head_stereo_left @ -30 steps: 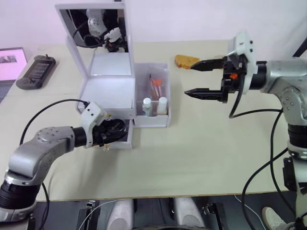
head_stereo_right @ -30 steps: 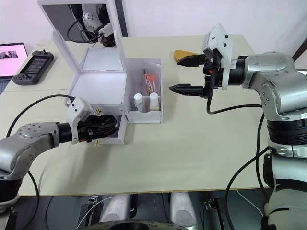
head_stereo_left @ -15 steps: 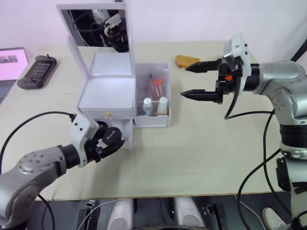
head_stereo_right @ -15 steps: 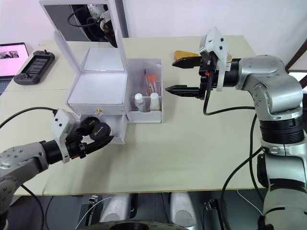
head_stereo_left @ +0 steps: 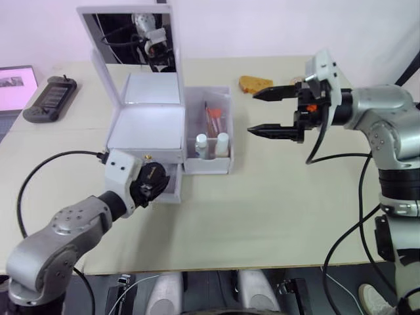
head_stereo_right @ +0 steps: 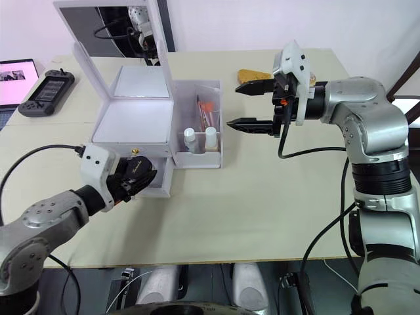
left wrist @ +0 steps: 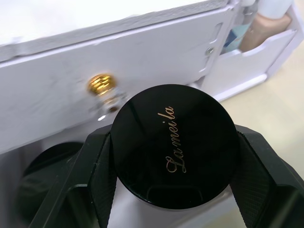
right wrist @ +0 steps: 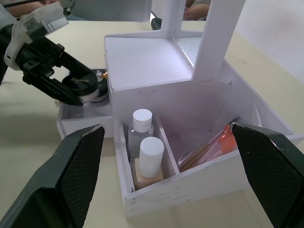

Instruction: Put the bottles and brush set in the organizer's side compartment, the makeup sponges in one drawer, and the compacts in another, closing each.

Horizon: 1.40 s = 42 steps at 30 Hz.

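- Organizer: white plastic; drawer knob gold.
- Compact in left gripper: glossy black lid with gold script lettering, pale rim.
- Gripper fingers: black.
- Bottles: clear bodies, white caps; one base shows beige.
- Brush set: orange-red and pink parts in clear bag.
- Right gripper: black fingers, white housing, orange detail.
- Table: plain pale beige.
- Object behind right gripper: yellow-orange.
- Handheld device: dark grey.
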Available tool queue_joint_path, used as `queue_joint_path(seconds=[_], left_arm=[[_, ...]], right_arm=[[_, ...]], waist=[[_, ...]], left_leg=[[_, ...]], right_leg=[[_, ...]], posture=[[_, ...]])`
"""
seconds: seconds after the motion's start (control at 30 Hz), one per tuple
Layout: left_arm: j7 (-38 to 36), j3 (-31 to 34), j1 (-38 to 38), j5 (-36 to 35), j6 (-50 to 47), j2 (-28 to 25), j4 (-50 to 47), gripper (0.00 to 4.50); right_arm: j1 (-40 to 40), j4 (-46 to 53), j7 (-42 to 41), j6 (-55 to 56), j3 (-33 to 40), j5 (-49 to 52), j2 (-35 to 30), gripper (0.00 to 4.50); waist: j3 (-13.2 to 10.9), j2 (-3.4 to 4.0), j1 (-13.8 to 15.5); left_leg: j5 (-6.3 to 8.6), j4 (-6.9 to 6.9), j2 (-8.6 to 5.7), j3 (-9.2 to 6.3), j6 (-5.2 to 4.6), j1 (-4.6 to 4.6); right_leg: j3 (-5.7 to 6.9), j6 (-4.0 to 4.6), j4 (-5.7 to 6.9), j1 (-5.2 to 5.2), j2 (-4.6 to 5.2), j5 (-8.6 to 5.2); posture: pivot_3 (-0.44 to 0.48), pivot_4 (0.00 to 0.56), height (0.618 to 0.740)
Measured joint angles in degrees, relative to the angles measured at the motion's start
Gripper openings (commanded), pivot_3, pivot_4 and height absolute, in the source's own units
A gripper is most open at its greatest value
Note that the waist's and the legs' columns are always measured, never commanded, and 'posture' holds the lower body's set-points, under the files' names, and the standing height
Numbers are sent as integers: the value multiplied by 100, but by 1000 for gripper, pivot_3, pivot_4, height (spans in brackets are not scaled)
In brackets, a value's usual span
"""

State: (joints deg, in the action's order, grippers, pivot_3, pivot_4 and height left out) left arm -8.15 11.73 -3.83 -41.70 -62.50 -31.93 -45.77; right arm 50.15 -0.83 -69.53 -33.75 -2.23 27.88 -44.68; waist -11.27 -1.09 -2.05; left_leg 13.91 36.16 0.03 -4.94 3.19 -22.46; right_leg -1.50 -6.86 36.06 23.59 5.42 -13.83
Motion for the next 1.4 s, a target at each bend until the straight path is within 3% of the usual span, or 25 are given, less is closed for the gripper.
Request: queue_joint_path(seconds=[0.43, 0.5, 0.57, 0.97, 1.03, 1.13, 1.23, 1.33, 1.4], left_arm=[[128, -146, -31, 58, -96, 177, 4, 2670], [145, -144, -31, 80, -97, 186, 6, 3734], [176, -138, -33, 114, -101, 216, 9, 4470], [-11, 100, 17, -39, -159, 82, -28, 4470], [-221, 389, 210, -285, -161, -55, -169, 4470], [-852, 1499, 657, -1015, -7, -410, -275, 4470], [-2024, 2694, 1761, -1841, 274, -936, -411, 4470], [-2985, 3422, 2515, -1963, 565, -1243, -298, 4470], [-3228, 3798, 2644, -1996, 815, -1218, 130, 4470]], right_arm=[[168, 4, -7, -56, -51, -34, 1, 4500], [168, 4, -8, -66, -75, -55, 4, 4500], [168, 4, -7, -76, -75, -60, 4, 4500], [171, 5, -15, -85, -76, -61, 8, 4500], [175, 1, -59, -85, -77, -62, 7, 4500], [195, -5, -198, -88, -101, -51, 10, 4500], [206, 4, -406, -107, -150, 2, 17, 4500], [240, -8, -518, -133, -195, 44, 90, 4500], [261, -10, -598, -121, -223, 48, 110, 4500]], waist=[[0, 0, 3], [0, 0, 1], [0, 0, 1], [0, 0, -2], [0, 0, -28], [0, 0, -55], [-1, 2, -57], [-3, 6, -15], [-4, 8, 14]], left_leg=[[0, 0, 0, 0, 0, 0], [0, 0, 0, 0, 0, 0], [0, 0, 0, 0, 0, 0], [0, 0, 0, 0, 0, 0], [0, -3, 0, 0, 0, 0], [0, -8, 1, 1, 0, 0], [1, -9, 1, 4, 0, -1], [1, -6, 0, 5, 0, -3], [0, -2, 1, 4, 0, -2]], right_leg=[[0, 1, 0, 0, 0, 0], [0, 1, 0, 0, 0, 0], [0, 1, 0, 0, 0, 0], [0, 1, -1, 0, 0, -1], [0, 3, -1, 2, 0, -2], [0, 18, 1, 10, 0, -10], [-1, 22, -5, 9, 2, -13], [1, 40, -6, 7, 4, -22], [2, 41, -6, 6, 4, -23]], posture=[[0, 150, 740], [0, 150, 740], [0, 150, 740], [0, 150, 740], [0, 150, 740], [0, 150, 740], [0, 150, 740], [0, 150, 740], [0, 150, 740]])
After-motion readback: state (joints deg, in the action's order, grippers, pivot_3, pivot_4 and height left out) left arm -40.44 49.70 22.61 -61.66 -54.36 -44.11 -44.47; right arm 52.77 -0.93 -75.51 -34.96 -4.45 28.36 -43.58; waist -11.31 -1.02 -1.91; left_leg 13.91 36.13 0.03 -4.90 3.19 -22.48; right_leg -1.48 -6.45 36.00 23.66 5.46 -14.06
